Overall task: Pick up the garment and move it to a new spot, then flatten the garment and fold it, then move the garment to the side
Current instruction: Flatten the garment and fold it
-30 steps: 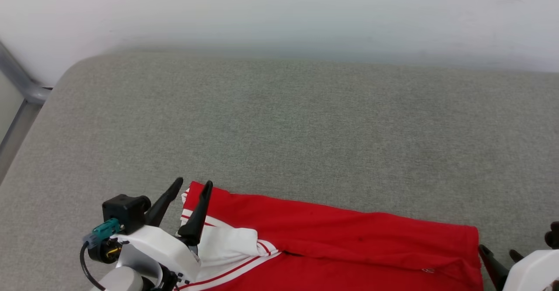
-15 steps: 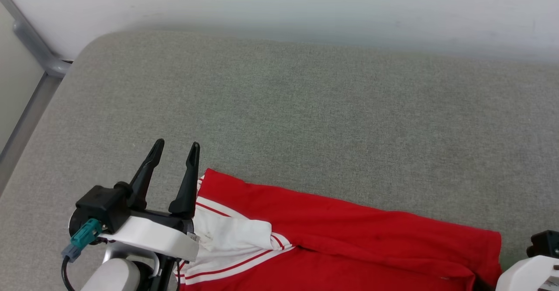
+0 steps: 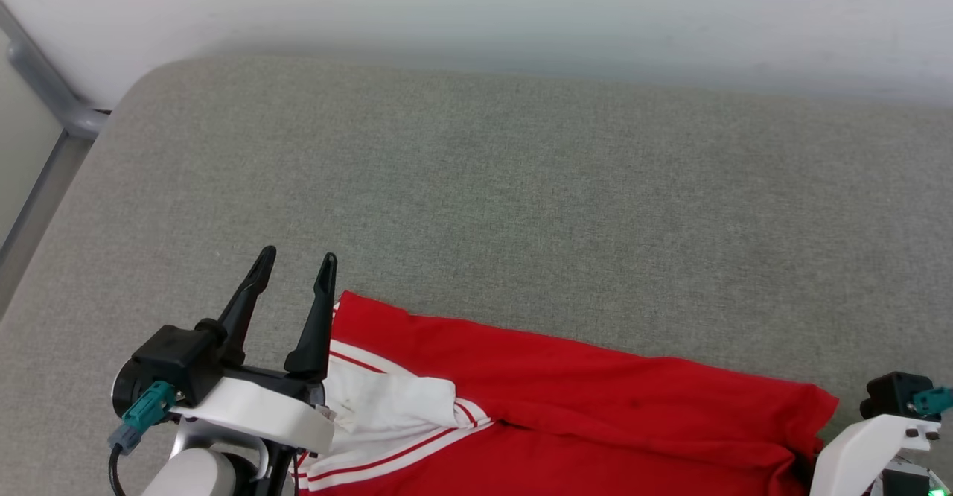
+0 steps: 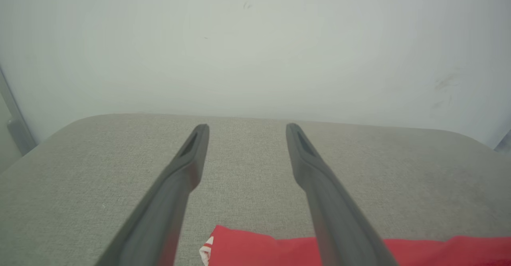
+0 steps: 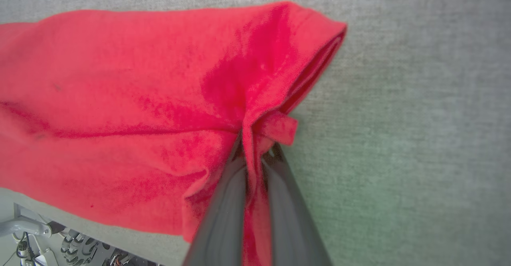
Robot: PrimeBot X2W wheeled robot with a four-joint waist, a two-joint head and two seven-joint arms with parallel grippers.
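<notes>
Along the near edge of the grey cloth-covered table (image 3: 521, 183) lies the shirt (image 3: 595, 399). It is red, with a white sleeve panel (image 3: 387, 407) trimmed in red and white stripes toward its left end. The bottom of the head view cuts off the shirt's lower part, so how far it reaches toward the robot cannot be told. At the far left a grey metal rail (image 3: 45, 101) runs beside the table, under a pale wall (image 3: 476, 4).

The left claw (image 3: 298, 255) stands at the shirt's left corner with its two dark fingers spread wide and nothing between them. Its inner finger overlaps the red corner in the head view, but it is raised well above the cloth. From the left wrist view, the left claw (image 4: 247, 127) points across bare grey table, with the shirt's corner (image 4: 255, 248) low between the fingers and partly hidden by one of them.

At the shirt's right end, the right arm's white casing (image 3: 864, 444) sits just beside the hem, with its fingers hidden there. The right wrist view shows the right claw (image 5: 257, 150) clamped tight on a pinch of the shirt's (image 5: 119, 98) red hem, the cloth bunched between the fingers and a small flap poking out at the tips. Past the table's edge, some small wheels (image 5: 72, 246) are blurred.
</notes>
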